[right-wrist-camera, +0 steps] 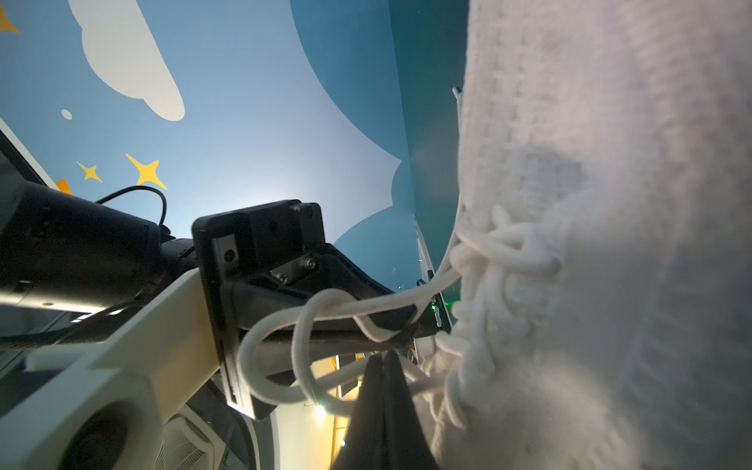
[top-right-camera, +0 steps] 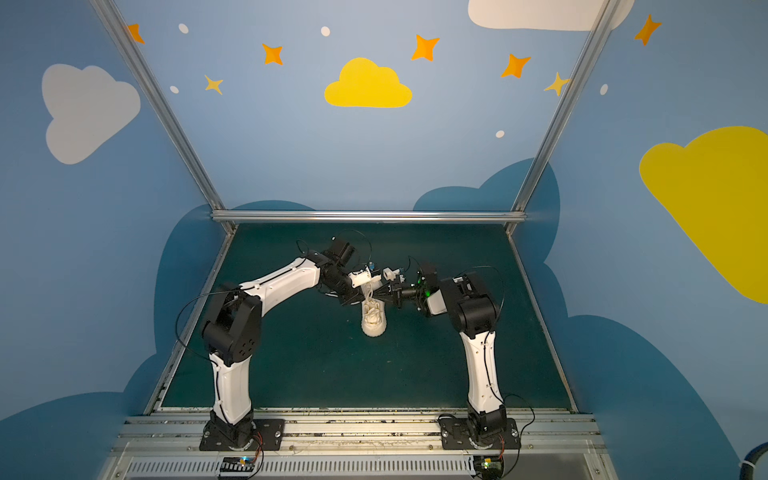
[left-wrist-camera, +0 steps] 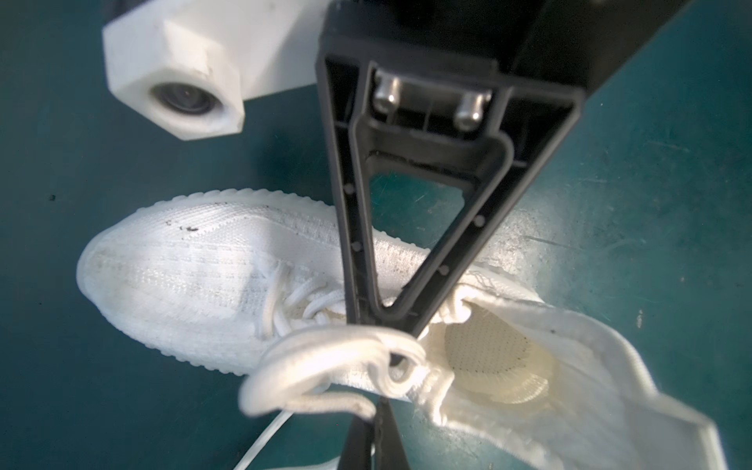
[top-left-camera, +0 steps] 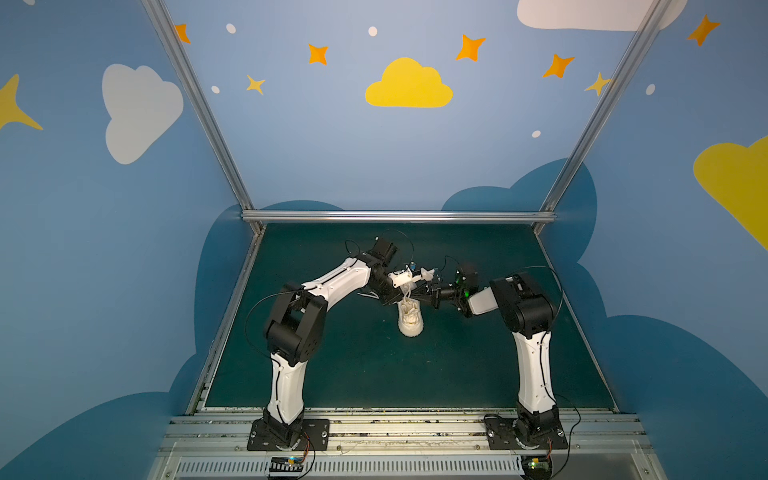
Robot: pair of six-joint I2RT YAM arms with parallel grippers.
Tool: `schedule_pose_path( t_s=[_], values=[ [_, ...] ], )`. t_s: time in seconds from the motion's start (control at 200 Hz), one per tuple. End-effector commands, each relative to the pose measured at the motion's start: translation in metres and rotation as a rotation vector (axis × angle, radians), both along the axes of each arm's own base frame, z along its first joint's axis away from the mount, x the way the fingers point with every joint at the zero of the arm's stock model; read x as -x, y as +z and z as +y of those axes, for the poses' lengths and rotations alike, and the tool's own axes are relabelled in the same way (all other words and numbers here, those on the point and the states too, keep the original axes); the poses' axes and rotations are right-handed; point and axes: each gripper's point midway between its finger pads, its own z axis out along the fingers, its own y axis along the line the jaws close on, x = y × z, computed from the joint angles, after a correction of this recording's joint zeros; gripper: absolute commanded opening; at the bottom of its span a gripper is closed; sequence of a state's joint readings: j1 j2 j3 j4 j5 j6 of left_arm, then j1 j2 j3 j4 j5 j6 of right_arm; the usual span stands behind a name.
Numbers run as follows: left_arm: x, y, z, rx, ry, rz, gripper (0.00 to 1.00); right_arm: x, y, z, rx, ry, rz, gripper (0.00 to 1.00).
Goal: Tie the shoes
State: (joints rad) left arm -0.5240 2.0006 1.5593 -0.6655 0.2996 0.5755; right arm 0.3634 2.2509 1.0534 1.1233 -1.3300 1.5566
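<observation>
Your left gripper reaches in from the left, clenched on a loop of the laces just above the shoe. The shoe sits mid-mat, toe pointing away. Your right gripper meets the left one tip to tip, pinched tight on the same laces.

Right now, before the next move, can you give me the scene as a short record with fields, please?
shoe: one off-white sneaker, sole down on the green table, heel toward the arm bases
laces: a loose loop lifted above the shoe; no finished bow seen
left hand: shut, pinching the laces
right hand: shut, pinching the laces
hands together: tips nearly meet over the shoe
</observation>
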Motion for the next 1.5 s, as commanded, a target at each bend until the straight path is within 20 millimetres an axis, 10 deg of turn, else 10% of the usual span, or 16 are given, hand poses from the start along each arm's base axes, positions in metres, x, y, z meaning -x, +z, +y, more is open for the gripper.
schedule_pose_path(
  t_s=[0.0,1.497],
  values=[
    [0.004,0.007,-0.004,0.019,-0.007,0.021,0.03,0.004,0.012,0.000,-0.029,0.021,-0.038,0.00],
    [0.025,0.006,0.000,0.002,-0.008,0.097,0.03,0.026,0.007,0.000,-0.028,0.092,-0.050,0.00]
  ],
)
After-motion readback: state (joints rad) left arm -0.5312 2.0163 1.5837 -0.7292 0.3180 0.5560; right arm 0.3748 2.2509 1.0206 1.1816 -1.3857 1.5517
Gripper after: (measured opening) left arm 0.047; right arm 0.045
